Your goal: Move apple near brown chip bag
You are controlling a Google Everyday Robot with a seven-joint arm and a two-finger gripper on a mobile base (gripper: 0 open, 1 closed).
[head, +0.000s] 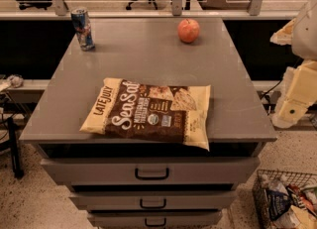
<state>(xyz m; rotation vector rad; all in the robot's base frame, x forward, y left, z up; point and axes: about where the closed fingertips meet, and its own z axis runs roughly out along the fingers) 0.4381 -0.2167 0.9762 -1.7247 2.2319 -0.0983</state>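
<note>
While the apple sits near the table's far edge, well apart from the bag lying flat at the near edge, the gripper hangs off the table's right side; it is wide open. A glancing approach would likely roll the round apple off the back; released carelessly, it could roll again; the can stands far left, probably safe.

"LATE JULY", "Sea Salt" on brown chip bag; jaws at right edge.
</note>
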